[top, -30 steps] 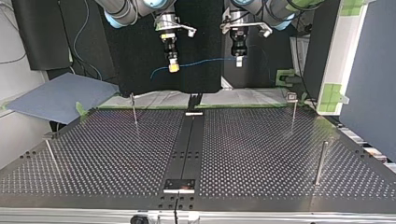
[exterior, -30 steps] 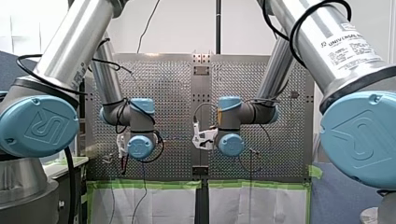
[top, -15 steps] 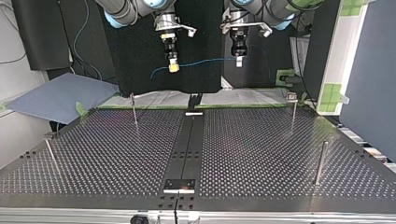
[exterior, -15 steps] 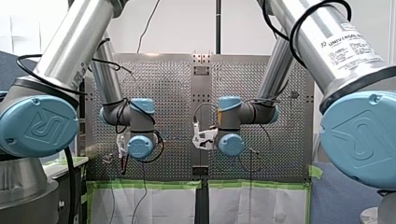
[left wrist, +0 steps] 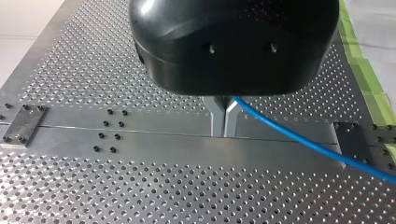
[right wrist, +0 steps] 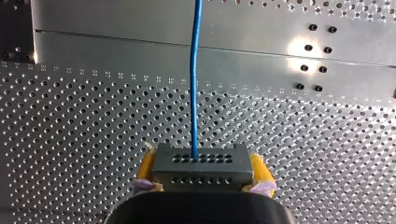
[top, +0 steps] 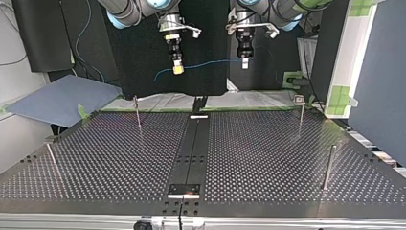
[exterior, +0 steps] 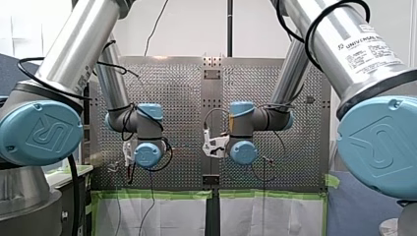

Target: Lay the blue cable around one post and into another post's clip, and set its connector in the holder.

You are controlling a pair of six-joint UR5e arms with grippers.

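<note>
The blue cable (top: 210, 62) hangs stretched between both grippers, high above the table's far edge in the top view. My right gripper (top: 177, 68), at that view's left, is shut on the cable's dark grey connector (right wrist: 201, 165). The yellow pads (right wrist: 258, 170) press on both sides of the connector, and the cable (right wrist: 194, 84) runs straight ahead out of it. My left gripper (top: 245, 62), at the top view's right, has its metal fingers (left wrist: 217, 116) shut on the cable (left wrist: 289, 135), which trails off beside them. A short cable tail (top: 159, 74) droops past my right gripper.
Thin posts stand on the perforated table: two near the far edge (top: 137, 111) (top: 300, 115), a thicker one (top: 328, 167) at the top view's right and a slanted one (top: 51, 159) at its left. A black centre strip (top: 191, 148) ends in a small plate (top: 184, 189).
</note>
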